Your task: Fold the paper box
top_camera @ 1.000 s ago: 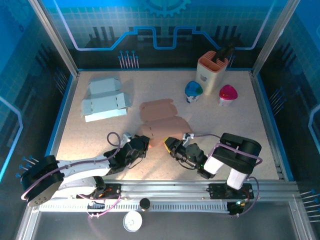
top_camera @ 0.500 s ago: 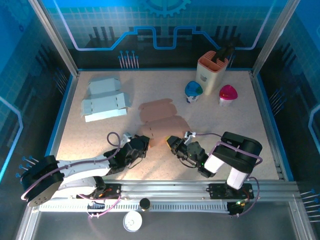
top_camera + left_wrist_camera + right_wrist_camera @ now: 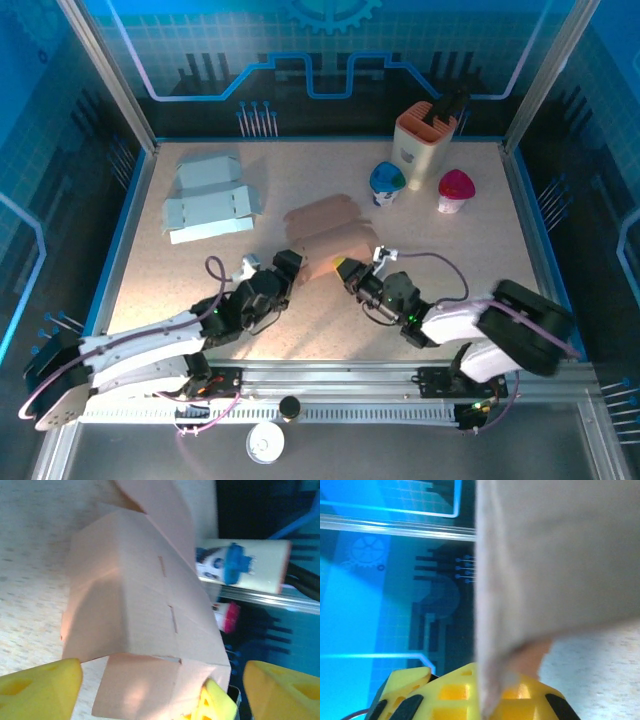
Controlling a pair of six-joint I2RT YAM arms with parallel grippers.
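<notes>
tan flat cardboard box blank (image 3: 325, 232) mid-worktop (image 3: 300, 170), partly raised, long axis roughly left-right | right jaws pinching its near right edge | left jaws spread wide at its near left corner, flap between them | left side likely free to fold next

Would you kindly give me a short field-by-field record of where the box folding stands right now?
Work piece: tan paper box, partly folded, mid-table
Left hand: open, at the box's near-left edge
Right hand: shut on the box's near edge
Spare: light-blue paper box, far left, untouched
Clutter: tan holder, blue cup, pink cup, far right
</notes>
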